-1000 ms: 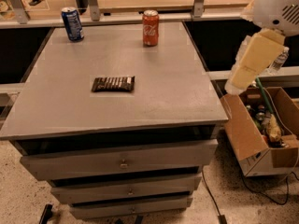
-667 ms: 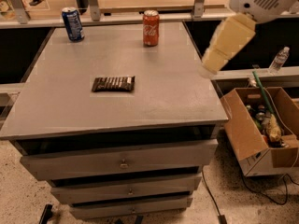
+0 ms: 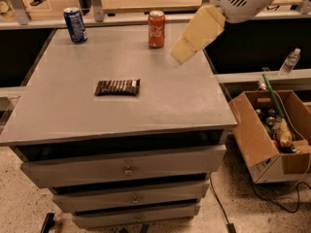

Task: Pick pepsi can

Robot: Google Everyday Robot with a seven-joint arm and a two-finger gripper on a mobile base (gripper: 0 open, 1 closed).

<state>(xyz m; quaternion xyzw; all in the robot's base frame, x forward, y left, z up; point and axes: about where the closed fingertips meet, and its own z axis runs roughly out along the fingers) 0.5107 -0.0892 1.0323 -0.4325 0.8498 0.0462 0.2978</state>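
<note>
The pepsi can [image 3: 75,24] is a dark-blue can with white markings, standing upright at the table's far left corner. My gripper [image 3: 182,51] is the cream-coloured end of the arm that reaches in from the upper right. It hangs above the far right part of the grey table [image 3: 160,106], just right of the red Coca-Cola can [image 3: 156,29]. It is far to the right of the pepsi can and holds nothing that I can see.
A flat dark-brown chocolate bar [image 3: 117,87] lies near the table's middle. Drawers run below the tabletop. An open cardboard box [image 3: 266,147] of clutter stands on the floor at right, with a water bottle [image 3: 290,61] on the ledge behind it.
The arm has swung left, from beside the table's right edge to above its far right part near the red can. The cans and the bar have not moved.
</note>
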